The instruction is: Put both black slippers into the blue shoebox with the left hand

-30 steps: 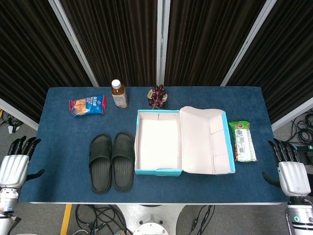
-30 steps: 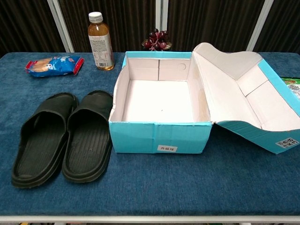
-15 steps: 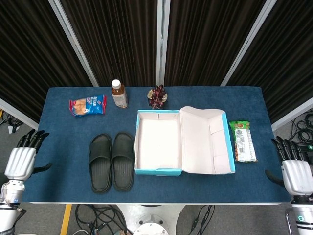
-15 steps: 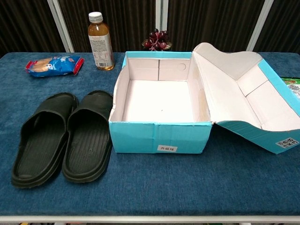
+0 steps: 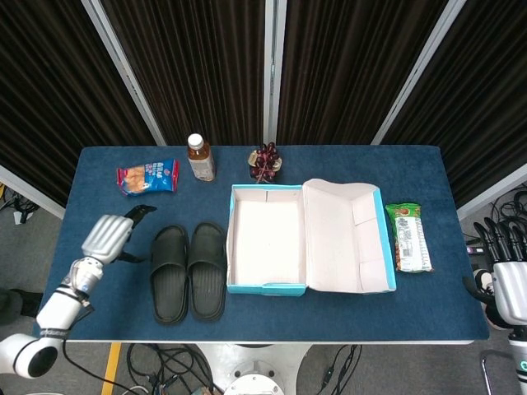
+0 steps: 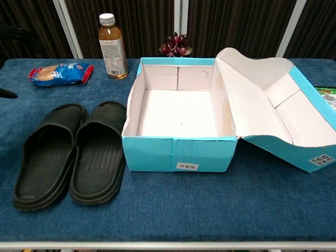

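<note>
Slippers not yet touched, but my left hand (image 5: pixel 105 237) has come in over the table's left edge since 0.5 s ago, when it hung off the table near the lower-left corner; it now sits over the cloth just left of the pair, holding nothing, fingers loosely apart and pointing twd the back of the table as far as head view shows. Chest view catches only a dark sliver at the far left edge, prob. a fingertip, can't confirm. Outward from the hand: left slipper (image 5: pixel 169 273) is nearest, near but apart from the hand; right slipper (image 5: pixel 207 269) lies touching it side by side, both flat, soles down, toes twd the back, and its inner edge is just beside the left wall of the blue shoebox (image 5: pixel 230 239). Box is open, nothing in it, lid (image 5: pixel 346 237) flopped out to the right. Nothing on the table has shifted vs. the earlier frames. Right hand (image 5: pixel 510 278) is off the table at the right edge, fingers up and apart, holding nothing, a bit further out than before. My read: approach phase only, 0 of 2 slippers done; next I need to bring the left hand down onto the nearer slipper for a grip.
</note>
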